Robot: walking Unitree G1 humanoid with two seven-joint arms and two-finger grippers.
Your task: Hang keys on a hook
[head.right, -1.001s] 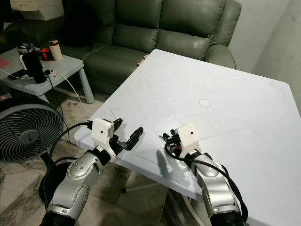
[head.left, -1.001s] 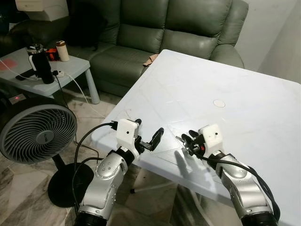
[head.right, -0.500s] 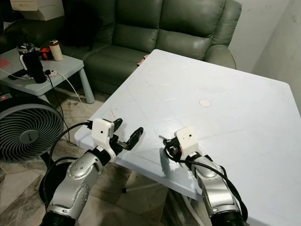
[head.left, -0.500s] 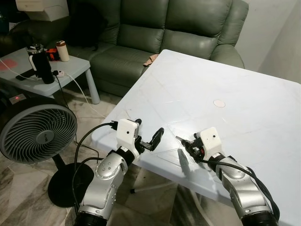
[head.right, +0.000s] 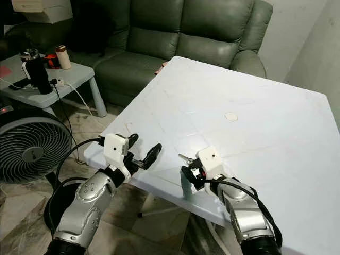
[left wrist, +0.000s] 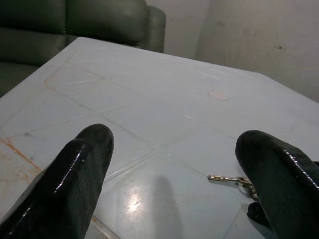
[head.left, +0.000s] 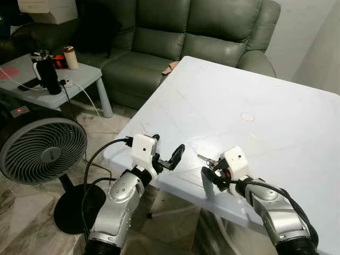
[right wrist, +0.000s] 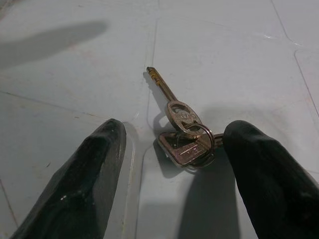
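1. Left gripper: fingers spread, nothing held, poised at table edge.
2. Keys: flat on table, between right gripper fingers.
3. Right gripper: spread wide, straddling keys, not gripping.
4. Progress: keys ungrasped; pickup, hanging outstanding.
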